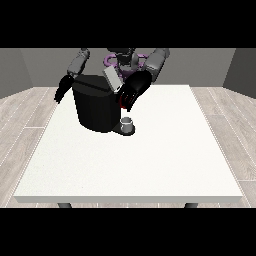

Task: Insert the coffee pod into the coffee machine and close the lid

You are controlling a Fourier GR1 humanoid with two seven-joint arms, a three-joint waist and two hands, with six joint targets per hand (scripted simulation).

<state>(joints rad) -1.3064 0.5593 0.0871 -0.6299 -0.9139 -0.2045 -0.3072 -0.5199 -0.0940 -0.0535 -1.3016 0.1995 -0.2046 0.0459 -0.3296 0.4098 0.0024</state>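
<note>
Hand at the view's right [131,92] hangs over the upper right edge of the coffee machine [95,107], just beside the raised lid [112,79], which stands tilted open. Its fingers are curled around the coffee pod; a red edge of the pod shows inside the hand. The hand at the view's left [61,90] hangs off the machine's far side, near the desk [130,165] edge, holding nothing visible; its fingers point downward and look relaxed. The lid looks like a light, stiff hinged flap, probably best pushed down from its free top edge. The pod, by its kind, would be small, light and slippery. A small grey cup [127,123] on the machine's base sits directly below the hand and could be knocked.
</note>
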